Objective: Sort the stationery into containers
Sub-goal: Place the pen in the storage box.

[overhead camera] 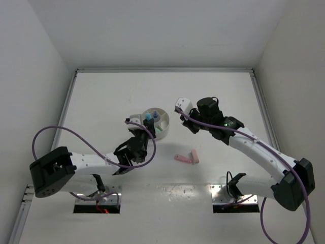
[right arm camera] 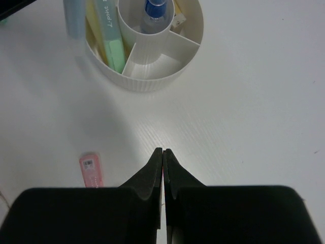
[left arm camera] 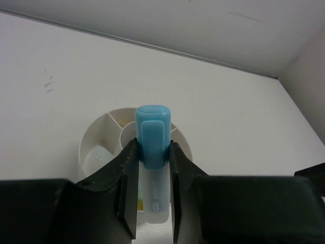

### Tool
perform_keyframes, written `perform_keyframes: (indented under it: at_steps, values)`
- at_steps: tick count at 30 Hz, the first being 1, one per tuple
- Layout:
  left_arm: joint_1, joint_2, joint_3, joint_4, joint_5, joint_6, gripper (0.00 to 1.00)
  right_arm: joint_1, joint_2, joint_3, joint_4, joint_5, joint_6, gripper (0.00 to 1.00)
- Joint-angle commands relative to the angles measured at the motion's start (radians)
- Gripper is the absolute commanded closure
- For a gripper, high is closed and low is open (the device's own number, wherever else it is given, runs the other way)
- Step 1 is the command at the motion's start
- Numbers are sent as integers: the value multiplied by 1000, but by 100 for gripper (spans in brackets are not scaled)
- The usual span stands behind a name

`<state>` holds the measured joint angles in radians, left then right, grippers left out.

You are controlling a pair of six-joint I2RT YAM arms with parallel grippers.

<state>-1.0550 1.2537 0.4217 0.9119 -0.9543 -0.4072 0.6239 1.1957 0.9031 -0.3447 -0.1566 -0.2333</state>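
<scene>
The round white divided dish stands mid-table. My left gripper is shut on a light blue-capped bar with a clear body and holds it upright at the dish's near-left rim. In the right wrist view the dish holds mint green and yellow bars in one wedge and a blue-capped piece in the centre cup. Two pink bars lie on the table. My right gripper is shut and empty above the table, right of the dish.
White walls enclose the table on the left, back and right. One pink bar lies left of my right fingertips. The purple cable loops over the left arm.
</scene>
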Motion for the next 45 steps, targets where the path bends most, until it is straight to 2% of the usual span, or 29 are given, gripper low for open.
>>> perform_keyframes:
  at_steps: [1, 9, 21, 34, 45]
  values:
    - [-13, 50, 25, 107, -38, -2, 100, -3, 2, -1, 27, 3, -9, 100]
    - [-13, 168, 43, 237, -57, 44, 100, -3, 2, -1, 27, 3, -18, 100]
    - [-13, 153, 78, 240, -43, 73, 100, -3, 12, -1, 18, -6, -18, 100]
    - [-31, 300, 58, 331, -103, 64, 100, -3, 12, -1, 18, -6, -18, 100]
    - [-31, 260, 6, 331, -132, 64, 100, -3, 12, -1, 18, -6, -18, 100]
